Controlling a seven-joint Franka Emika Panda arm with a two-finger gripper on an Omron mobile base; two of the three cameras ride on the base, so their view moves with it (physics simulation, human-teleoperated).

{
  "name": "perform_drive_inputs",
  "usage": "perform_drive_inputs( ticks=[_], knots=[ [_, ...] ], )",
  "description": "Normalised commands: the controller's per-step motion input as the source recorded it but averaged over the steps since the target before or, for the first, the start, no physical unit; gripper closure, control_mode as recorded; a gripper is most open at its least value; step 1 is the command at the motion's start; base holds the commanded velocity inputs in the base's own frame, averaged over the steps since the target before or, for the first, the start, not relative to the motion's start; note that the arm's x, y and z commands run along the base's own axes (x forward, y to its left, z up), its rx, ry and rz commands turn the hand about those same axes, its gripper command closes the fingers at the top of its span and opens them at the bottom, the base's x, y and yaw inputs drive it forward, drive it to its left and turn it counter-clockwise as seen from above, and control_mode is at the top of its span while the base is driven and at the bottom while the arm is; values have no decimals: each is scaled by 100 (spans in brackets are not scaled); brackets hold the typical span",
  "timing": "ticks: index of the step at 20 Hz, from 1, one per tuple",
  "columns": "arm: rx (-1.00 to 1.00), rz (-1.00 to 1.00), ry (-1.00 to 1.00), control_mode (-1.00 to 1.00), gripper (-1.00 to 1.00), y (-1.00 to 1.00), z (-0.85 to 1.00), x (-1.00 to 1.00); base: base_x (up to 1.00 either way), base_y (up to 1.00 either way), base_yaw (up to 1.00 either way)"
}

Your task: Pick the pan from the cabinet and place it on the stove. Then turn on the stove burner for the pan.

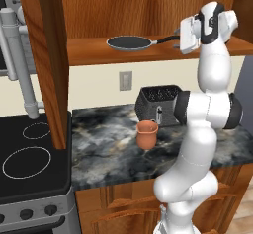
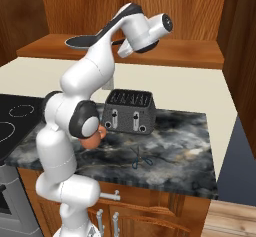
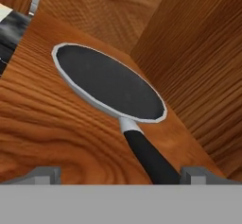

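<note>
The pan (image 1: 128, 42) lies flat on the lower shelf of the open cabinet (image 1: 94, 53), its black handle (image 1: 165, 40) pointing right. My gripper (image 1: 181, 36) is level with the shelf at the handle's end. In the hand view the pan (image 3: 108, 81) is just ahead. Its handle (image 3: 149, 157) runs back between my open gripper (image 3: 121, 176) fingertips, closer to the right fingertip (image 3: 198, 175), with nothing gripped. The stove (image 1: 49, 176) is at lower left, its large burner (image 1: 27, 160) ring bare, knobs (image 1: 27, 213) along the front. My arm partly hides the pan (image 2: 80, 42) in the right base view.
The open cabinet door (image 1: 49, 55) hangs between stove and counter. On the marble counter (image 1: 104, 154) stand a dark toaster (image 1: 158, 104) and a terracotta cup (image 1: 147, 134). Blue scissors (image 2: 141, 158) lie in front of the toaster. A cabinet side wall (image 3: 203, 76) stands right of the pan.
</note>
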Motion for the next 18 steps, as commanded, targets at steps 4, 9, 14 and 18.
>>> perform_drive_inputs(
  ticks=[4,9,14,18],
  knots=[
    [-1,0,6,-100,-100,0,-38,22,0,0,0],
    [-2,0,4,-100,-100,0,-39,27,0,0,0],
    [-2,0,2,-100,-100,0,-35,32,0,0,0],
    [0,0,0,-100,-100,0,-21,38,0,0,0]
  ],
)
